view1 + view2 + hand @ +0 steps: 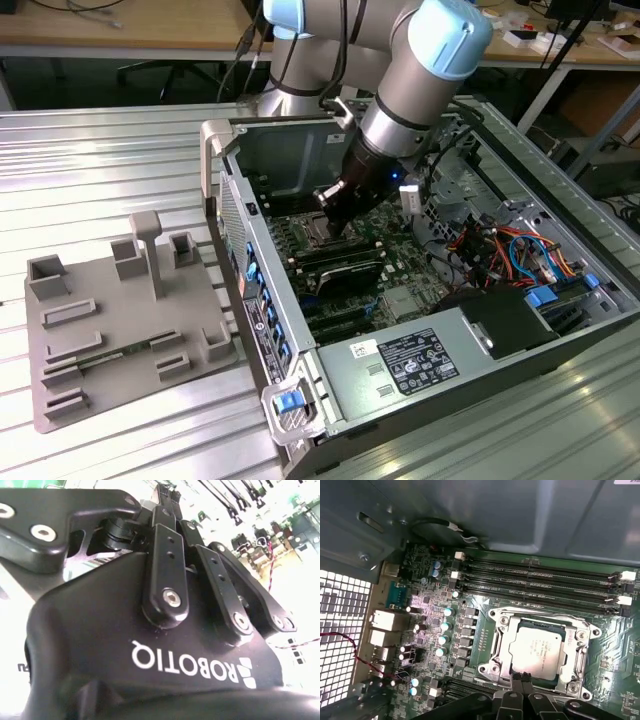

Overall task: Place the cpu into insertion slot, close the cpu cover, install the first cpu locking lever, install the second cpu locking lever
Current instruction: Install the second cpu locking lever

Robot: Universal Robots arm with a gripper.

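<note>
Silver-grey cpu sits in the insertion slot — your tool hangs right at its edge.

In the first wrist view you see the chip lying flat and square within the socket's metal rim, the cpu cover framing it, on the green circuit board beside the long black memory slots. The tool's two black fingertips stand drawn together, narrow, with nothing between them, over the socket edge nearest the camera. In the exterior view your arm reaches down into the open computer case, the tool low over the board; the case lies on the ribbed metal counter next to a grey fixture tray.
</note>
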